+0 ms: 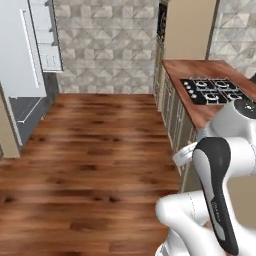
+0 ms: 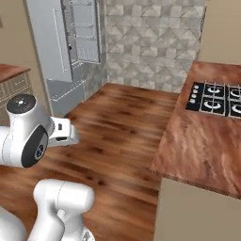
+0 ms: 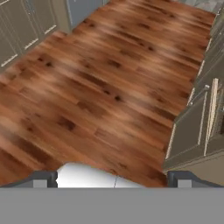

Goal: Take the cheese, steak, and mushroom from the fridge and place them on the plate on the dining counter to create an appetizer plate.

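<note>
While the gripper [image 3: 112,178] hung over bare wood floor [image 3: 100,87] with its fingers [image 3: 43,178] spread wide and holding nothing, open floor stretched ahead of the tips. Beyond them, far to the left, stood the fridge [image 2: 52,52] with its door swung open. Right of the fingers ran the dining counter [image 2: 202,141], its near edge bare, cooktop [image 2: 214,99] farther along.
</note>
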